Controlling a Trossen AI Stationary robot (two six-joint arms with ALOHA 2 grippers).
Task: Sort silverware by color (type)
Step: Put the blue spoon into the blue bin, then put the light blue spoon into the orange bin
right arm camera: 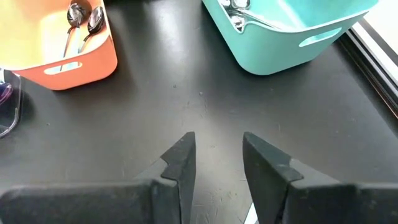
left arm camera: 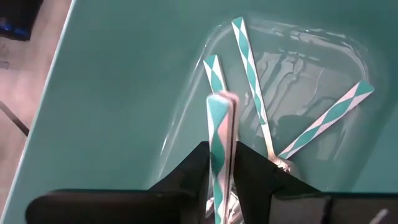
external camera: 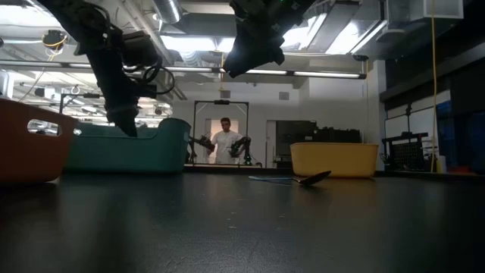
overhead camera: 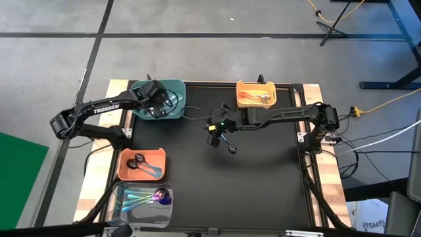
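My left gripper [overhead camera: 158,100] reaches slanting down into the teal bin [overhead camera: 172,89] at the far left. It is shut on a spoon with a teal-and-white patterned handle [left arm camera: 219,124]. Three more such spoons [left arm camera: 252,68] lie on the bin's floor. My right gripper [overhead camera: 214,136] hangs open above the middle of the black mat, nothing between its fingers [right arm camera: 217,152]. A dark spoon [overhead camera: 231,147] lies flat on the mat just beside it, also seen in the low view [external camera: 311,180]. My left gripper has the spoon's handle [left arm camera: 219,155] pinched between its two fingers, which lie along the spoon. The handle's free end [left arm camera: 221,99] sticks out past the fingertips over the bin's floor, and the bowl end sits back between the fingers. Whether the handle touches the floor I cannot tell.
A yellow bin [overhead camera: 256,94] with orange spoons stands at the far middle. An orange bin [overhead camera: 140,164] with dark spoons and a clear bin [overhead camera: 141,199] with iridescent spoons stand at the near left. A person [external camera: 225,140] stands far behind the table.
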